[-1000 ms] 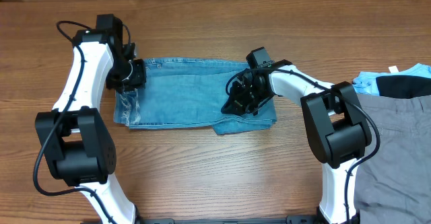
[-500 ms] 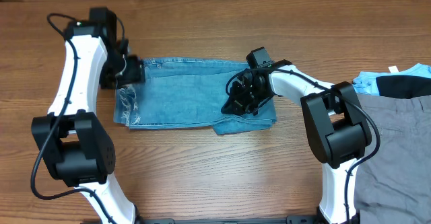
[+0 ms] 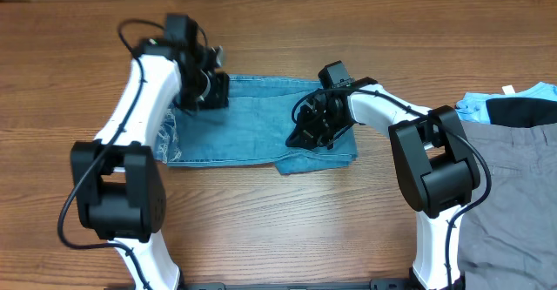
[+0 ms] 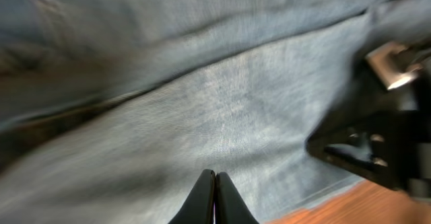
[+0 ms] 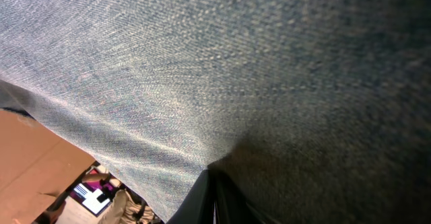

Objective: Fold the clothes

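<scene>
A: Where are the jeans (image 3: pixel 252 120)?
B: Folded into a band across the upper middle of the frame, flat on the wooden table (image 3: pixel 261 229).
A: The left gripper (image 4: pixel 215 187)?
B: Fingers together, over the band's upper left corner.
A: And the right gripper (image 5: pixel 212 181)?
B: Closed too, tips pressed into the denim near its right end. Grey trousers (image 3: pixel 513 185) lie at the right edge.

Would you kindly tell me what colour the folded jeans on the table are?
The jeans are light blue washed denim, clearest in the overhead view.
</scene>
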